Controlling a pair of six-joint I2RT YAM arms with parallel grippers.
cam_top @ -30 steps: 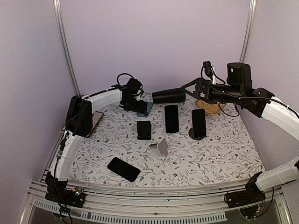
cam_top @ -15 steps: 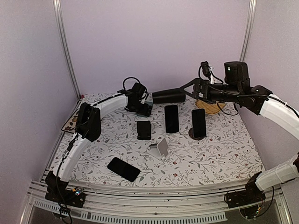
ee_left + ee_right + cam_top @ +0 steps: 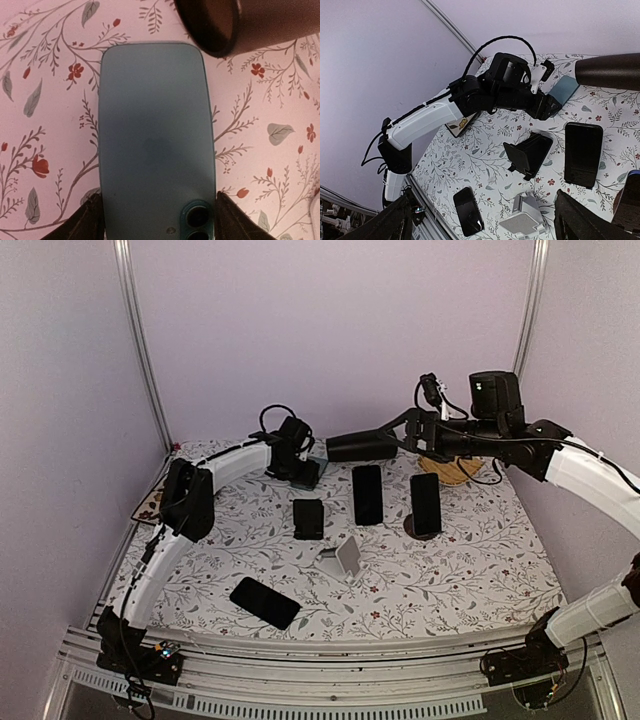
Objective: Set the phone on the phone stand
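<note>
Grasp step: the left fingers (image 3: 87, 222) straddle the teal phone (image 3: 156, 145).
They stand apart, one at each long edge by the camera end, too close to tell whether they already pinch. Next calls for a firm squeeze. The phone lies flat, face down, beside a dark cylinder (image 3: 235, 25). The right fingers (image 3: 585, 220) hang wide, empty.
</note>
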